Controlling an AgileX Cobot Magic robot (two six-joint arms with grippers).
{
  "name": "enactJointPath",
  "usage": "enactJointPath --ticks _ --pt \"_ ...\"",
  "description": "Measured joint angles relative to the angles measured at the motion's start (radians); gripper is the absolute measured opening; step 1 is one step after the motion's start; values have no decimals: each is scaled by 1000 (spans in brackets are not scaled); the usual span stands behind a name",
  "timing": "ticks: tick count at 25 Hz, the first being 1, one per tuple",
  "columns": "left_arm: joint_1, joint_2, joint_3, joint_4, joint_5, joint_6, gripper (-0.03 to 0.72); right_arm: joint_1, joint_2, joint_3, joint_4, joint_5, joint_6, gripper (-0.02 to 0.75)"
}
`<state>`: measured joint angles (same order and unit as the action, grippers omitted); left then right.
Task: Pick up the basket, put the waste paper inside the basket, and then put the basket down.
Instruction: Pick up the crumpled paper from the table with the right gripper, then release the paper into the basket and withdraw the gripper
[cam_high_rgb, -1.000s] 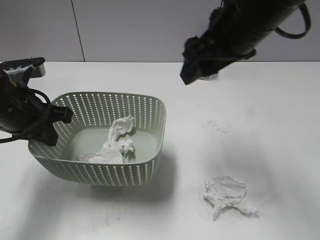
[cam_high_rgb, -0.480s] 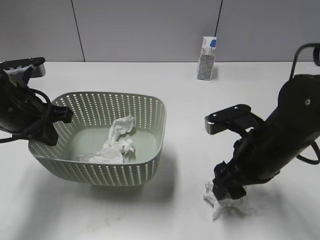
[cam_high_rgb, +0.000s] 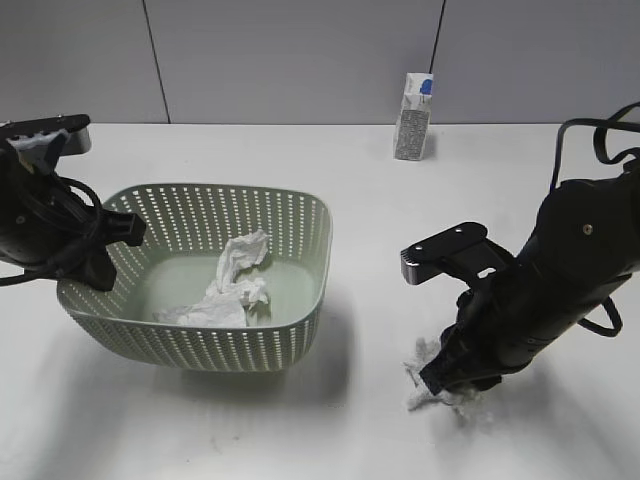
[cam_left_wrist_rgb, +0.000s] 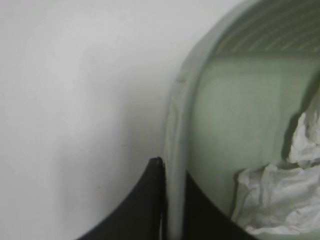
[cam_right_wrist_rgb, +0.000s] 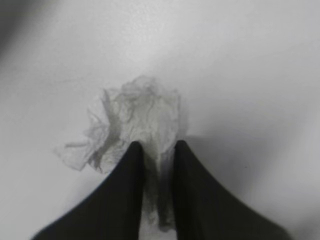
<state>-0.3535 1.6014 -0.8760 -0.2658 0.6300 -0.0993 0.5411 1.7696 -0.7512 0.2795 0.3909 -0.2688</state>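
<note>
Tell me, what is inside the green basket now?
Crumpled white waste paper lies on the floor of the basket, apparently two wads. The near wall hides the front strip of the floor.

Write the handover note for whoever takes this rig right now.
Left pincer: shut on the basket rim, holding it tilted, left end raised.
Right pincer: down on the table, closed around the last paper wad, not yet lifted.
Done: crumpled paper already lies in the basket.
Left: lift this wad, drop it in the basket, then set the basket down.
</note>
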Motion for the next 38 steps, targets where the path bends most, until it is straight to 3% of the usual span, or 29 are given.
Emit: enactJointPath --ticks 1,3,9,14,17,22,25,31,33,38 --pt "0 0 0 0 0 0 3 0 -1 0 0 2 -1 68" --pt "0 0 0 0 0 0 3 0 -18 -6 0 16 -2 20" --pt "0 0 0 0 0 0 3 0 -174 -103 39 120 -51 20" --pt "0 0 0 0 0 0 3 6 -267 -281 216 159 -146 20" --pt "0 0 0 0 0 0 3 61 -260 -383 301 113 -225 20" --pt "0 0 0 0 0 0 3 217 -135 -487 320 -8 -255 25" --pt "0 0 0 0 0 0 3 260 -30 -529 321 -13 -258 123" --pt "0 0 0 3 2 0 3 265 73 -562 314 27 -260 551" --pt "0 0 0 3 3 0 3 262 67 -582 284 42 -250 608" --pt "0 0 0 5 4 0 3 199 14 -653 50 166 -42 621"
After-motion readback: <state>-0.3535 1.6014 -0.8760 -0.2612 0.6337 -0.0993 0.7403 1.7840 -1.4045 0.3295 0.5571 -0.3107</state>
